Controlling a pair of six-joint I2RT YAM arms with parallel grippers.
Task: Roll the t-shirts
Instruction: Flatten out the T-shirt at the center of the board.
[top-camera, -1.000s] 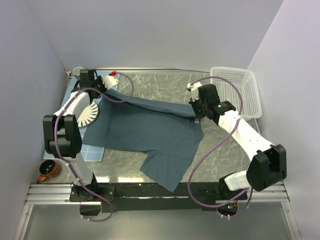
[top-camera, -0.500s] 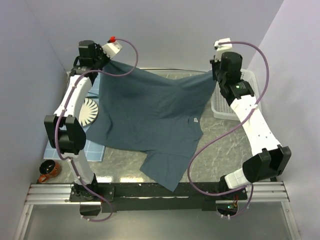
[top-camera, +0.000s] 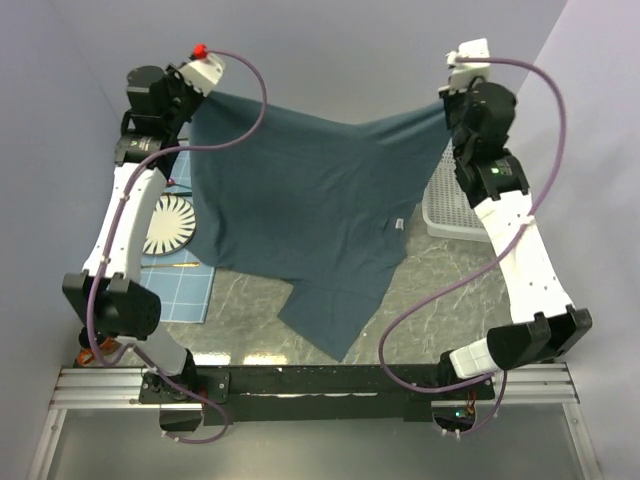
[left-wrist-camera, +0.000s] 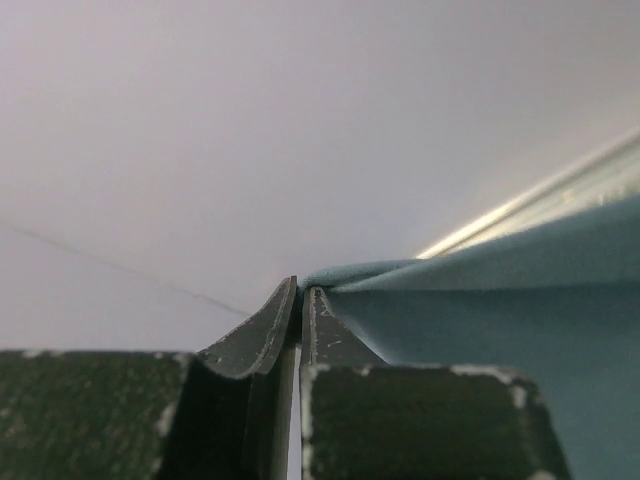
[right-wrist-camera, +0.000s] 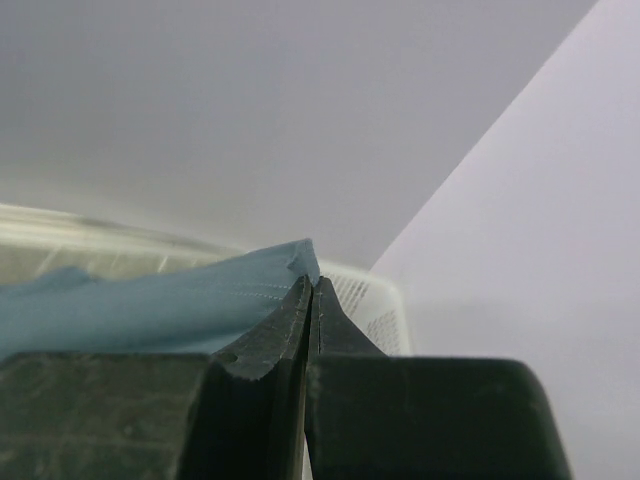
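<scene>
The t-shirt (top-camera: 300, 200) is a plain dark slate-blue, paler teal in the wrist views. The plate (top-camera: 165, 225) is white with black radial stripes, the placemat (top-camera: 180, 290) light blue checked, the basket (top-camera: 445, 205) white latticed, and the tabletop (top-camera: 245, 325) grey and marbled.

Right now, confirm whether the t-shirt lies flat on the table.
No, the t-shirt hangs raised, corners pinched by left fingers and right fingers.

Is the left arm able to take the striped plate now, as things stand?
Probably not yet. The left gripper is shut on the t-shirt and holds it high. The striped plate lies below, mostly in view, but the jaws are occupied.
</scene>
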